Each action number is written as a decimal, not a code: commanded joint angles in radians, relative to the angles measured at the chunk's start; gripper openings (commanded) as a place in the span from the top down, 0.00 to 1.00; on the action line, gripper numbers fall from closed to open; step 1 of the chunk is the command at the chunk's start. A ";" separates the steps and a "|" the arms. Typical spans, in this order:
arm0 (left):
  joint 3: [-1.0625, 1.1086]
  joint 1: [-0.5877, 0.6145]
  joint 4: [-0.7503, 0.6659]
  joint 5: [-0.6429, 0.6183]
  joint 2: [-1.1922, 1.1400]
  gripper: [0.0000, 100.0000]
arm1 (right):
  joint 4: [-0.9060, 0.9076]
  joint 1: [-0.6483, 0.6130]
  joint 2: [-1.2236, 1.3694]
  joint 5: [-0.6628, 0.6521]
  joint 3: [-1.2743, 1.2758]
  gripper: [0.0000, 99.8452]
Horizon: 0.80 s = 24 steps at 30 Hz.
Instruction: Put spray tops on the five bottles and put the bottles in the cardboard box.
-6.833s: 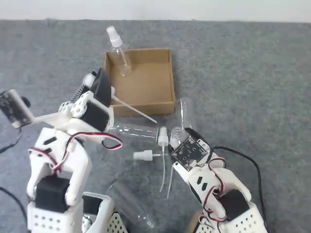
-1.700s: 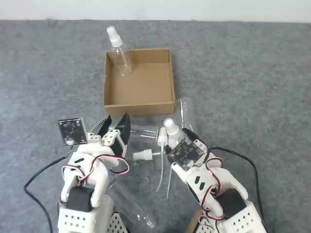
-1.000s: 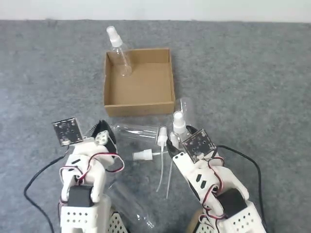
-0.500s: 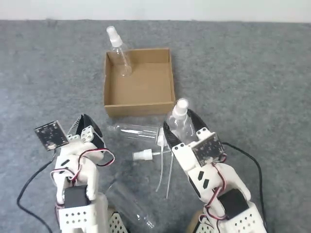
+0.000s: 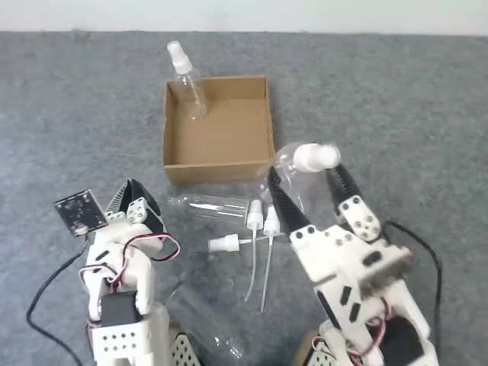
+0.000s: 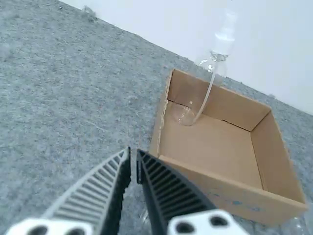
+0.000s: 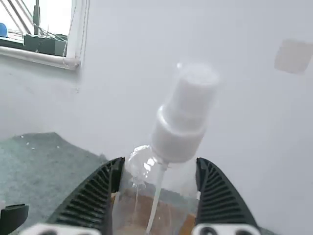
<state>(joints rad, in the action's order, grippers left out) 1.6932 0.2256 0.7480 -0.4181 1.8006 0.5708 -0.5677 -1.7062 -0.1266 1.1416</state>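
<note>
My right gripper [image 5: 303, 174] is shut on a clear bottle [image 5: 314, 156] that wears a white spray top, held upright above the carpet just right of the cardboard box [image 5: 221, 169]. In the right wrist view the bottle's spray top [image 7: 188, 107] stands between the two sides of the gripper [image 7: 159, 164]. Another capped bottle [image 5: 187, 80] leans in the box's far left corner, and the left wrist view shows this bottle [image 6: 215, 63] in the box [image 6: 220, 191]. My left gripper [image 5: 131, 191] hangs shut and holds nothing, in front of the box and to its left. Its fingers [image 6: 117, 171] are touching.
An uncapped bottle [image 5: 210, 206] lies on the grey carpet in front of the box. Three loose spray tops with long tubes lie near it [image 5: 255, 216] [image 5: 271, 223] [image 5: 225, 244]. Another clear bottle [image 5: 206, 320] lies between the two arm bases.
My left gripper put a spray top on the bottle in my right gripper, and my right gripper raised it, tipping it upright. The left arm drew back from the box and shut, then kept still over the last half second.
</note>
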 commanded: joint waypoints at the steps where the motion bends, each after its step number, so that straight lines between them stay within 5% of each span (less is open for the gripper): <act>1: -0.008 0.005 -0.031 0.009 0.002 0.99 | -0.056 0.005 0.154 0.011 -0.127 0.92; 15: -0.008 0.008 -0.031 0.009 0.002 0.99 | -0.424 0.004 0.593 0.011 -0.153 0.92; 24: -0.008 0.008 -0.031 0.009 0.002 0.99 | -0.501 -0.041 0.858 0.011 -0.252 0.92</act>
<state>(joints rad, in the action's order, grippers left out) 1.6932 0.2302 0.7480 -0.4196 1.8006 0.0997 -0.5769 -0.9068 -0.1250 0.9973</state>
